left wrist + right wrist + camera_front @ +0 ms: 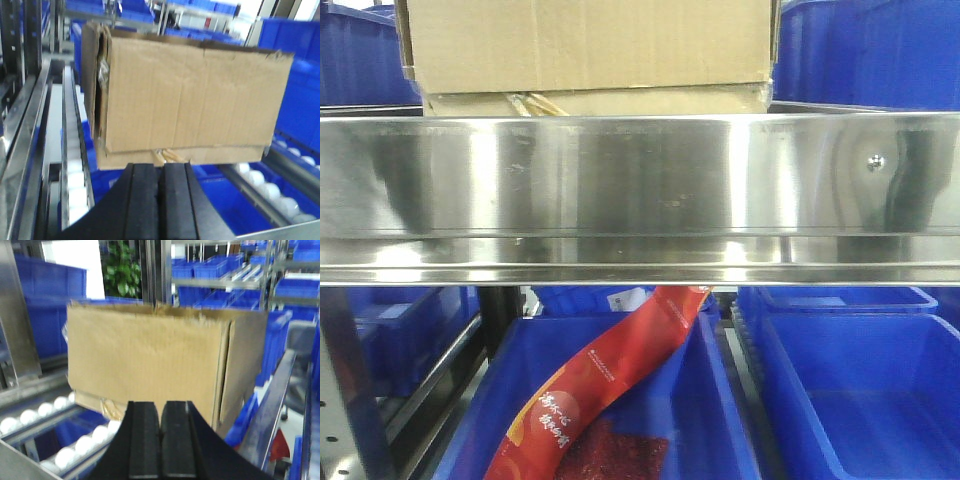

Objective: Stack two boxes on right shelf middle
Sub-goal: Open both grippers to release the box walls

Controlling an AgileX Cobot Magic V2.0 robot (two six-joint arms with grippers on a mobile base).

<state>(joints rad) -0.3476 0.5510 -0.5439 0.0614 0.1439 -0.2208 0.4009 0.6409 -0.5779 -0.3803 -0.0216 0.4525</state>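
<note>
An open brown cardboard box (pixel 585 42) with its front flap folded down stands behind the wide mirror-like front lip of the steel shelf (pixel 640 185). The left wrist view shows the same tall box (pixel 190 95) with its folded flap (pixel 125 159), whose peeling tape scrap (pixel 167 155) sticks out at the seam. My left gripper (pixel 160 172) is shut and empty, just in front of the box. In the right wrist view the tall box (pixel 150 357) fills the middle; my right gripper (pixel 161 412) is shut and empty before it.
Blue plastic bins (pixel 865 390) sit below the shelf, one holding a red snack packet (pixel 595 390). More blue bins (pixel 870 50) stand behind the box. White roller tracks (pixel 75 170) run along the shelf bed. A screw head (pixel 875 160) marks the lip.
</note>
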